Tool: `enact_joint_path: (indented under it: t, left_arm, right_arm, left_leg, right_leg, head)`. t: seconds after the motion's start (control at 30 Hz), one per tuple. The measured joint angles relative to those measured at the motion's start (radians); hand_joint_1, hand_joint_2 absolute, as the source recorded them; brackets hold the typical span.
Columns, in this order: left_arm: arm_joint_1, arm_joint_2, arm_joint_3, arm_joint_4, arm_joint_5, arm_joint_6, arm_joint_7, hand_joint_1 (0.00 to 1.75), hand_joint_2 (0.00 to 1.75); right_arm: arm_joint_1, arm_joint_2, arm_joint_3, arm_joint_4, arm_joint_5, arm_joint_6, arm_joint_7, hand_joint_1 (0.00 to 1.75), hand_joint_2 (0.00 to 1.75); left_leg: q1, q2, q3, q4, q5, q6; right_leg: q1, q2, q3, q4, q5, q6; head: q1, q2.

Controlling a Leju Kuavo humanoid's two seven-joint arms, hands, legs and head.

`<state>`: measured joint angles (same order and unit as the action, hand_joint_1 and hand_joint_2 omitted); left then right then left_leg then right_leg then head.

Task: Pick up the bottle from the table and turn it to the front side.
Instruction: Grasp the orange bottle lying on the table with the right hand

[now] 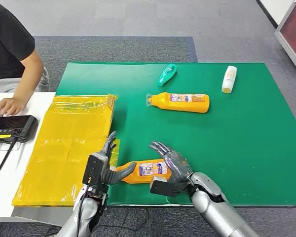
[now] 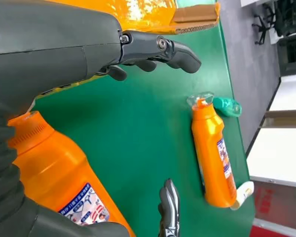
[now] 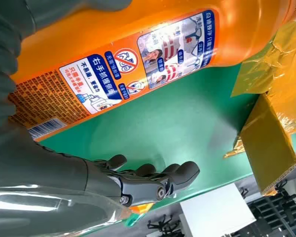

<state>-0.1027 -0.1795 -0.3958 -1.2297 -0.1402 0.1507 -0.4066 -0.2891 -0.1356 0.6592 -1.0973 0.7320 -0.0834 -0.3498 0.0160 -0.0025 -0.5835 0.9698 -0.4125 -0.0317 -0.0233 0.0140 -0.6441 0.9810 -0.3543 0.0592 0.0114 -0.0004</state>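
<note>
An orange bottle (image 1: pixel 146 171) with a printed label lies on its side on the green mat (image 1: pixel 232 148), near the front edge, cap toward the left. My left hand (image 1: pixel 101 168) is at the cap end: its thumb touches the neck and its fingers stretch out above the mat, apart from the bottle (image 2: pixel 60 182). At the base end my right hand (image 1: pixel 172 170) has its fingers stretched out above the mat, clear of the bottle, and its thumb on the near side. In the right wrist view the label (image 3: pixel 139 44) is close to the palm, and the fingers (image 3: pixel 154 180) stand clear of it.
A second orange bottle (image 1: pixel 182 102), a teal bottle (image 1: pixel 166 74) and a white bottle (image 1: pixel 229 79) lie farther back on the mat. A yellow-wrapped cardboard sheet (image 1: pixel 68 143) lies to the left. A person (image 1: pixel 12 54) sits at the far left beside a black device (image 1: pixel 12 128).
</note>
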Motion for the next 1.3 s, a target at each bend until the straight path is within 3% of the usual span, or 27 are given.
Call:
enact_joint_path:
  t: [0.5, 0.67, 0.77, 1.07, 1.3]
  left_arm:
    - [0.059, 0.032, -0.001, -0.216, -0.047, 0.025, -0.015, 0.00, 1.75]
    - [0.064, 0.035, -0.004, -0.245, -0.031, 0.051, -0.035, 0.00, 1.75]
    - [0.065, 0.039, -0.012, -0.265, -0.025, 0.064, -0.043, 0.00, 1.75]
    - [0.056, 0.053, -0.013, -0.282, -0.016, 0.051, -0.055, 0.00, 1.75]
    - [0.044, 0.058, -0.012, -0.282, -0.015, 0.048, -0.064, 0.00, 1.75]
  right_arm:
    - [0.002, -0.024, 0.010, 0.006, 0.023, -0.003, -0.011, 0.00, 1.75]
    - [0.041, 0.014, -0.043, -0.021, -0.090, -0.067, -0.062, 0.00, 1.75]
    - [0.048, 0.028, -0.062, -0.048, -0.068, -0.068, -0.065, 0.00, 1.75]
    - [0.008, -0.031, -0.030, -0.013, 0.026, 0.084, -0.057, 0.00, 1.75]
    - [-0.064, -0.052, 0.020, 0.054, 0.027, 0.128, -0.053, 0.00, 1.75]
  left_leg:
    - [0.000, 0.000, 0.001, 0.000, 0.000, 0.001]
    - [0.000, 0.000, 0.000, 0.000, 0.001, 0.001]
    - [0.000, 0.000, 0.000, 0.000, 0.001, 0.000]
    - [-0.001, 0.000, 0.000, 0.000, 0.001, 0.001]
    - [-0.001, 0.000, 0.001, 0.000, 0.001, 0.001]
  right_leg:
    - [0.000, 0.000, 0.002, 0.000, 0.000, 0.000]
    - [-0.001, 0.000, 0.001, 0.000, 0.001, 0.000]
    - [0.000, 0.000, 0.000, 0.000, 0.001, 0.000]
    - [-0.001, 0.000, 0.000, 0.000, 0.001, 0.001]
    - [-0.001, 0.000, 0.001, 0.000, 0.001, 0.000]
  head:
    - [0.000, 0.000]
    - [0.000, 0.000]
    - [0.000, 0.000]
    - [0.000, 0.000]
    - [0.000, 0.000]
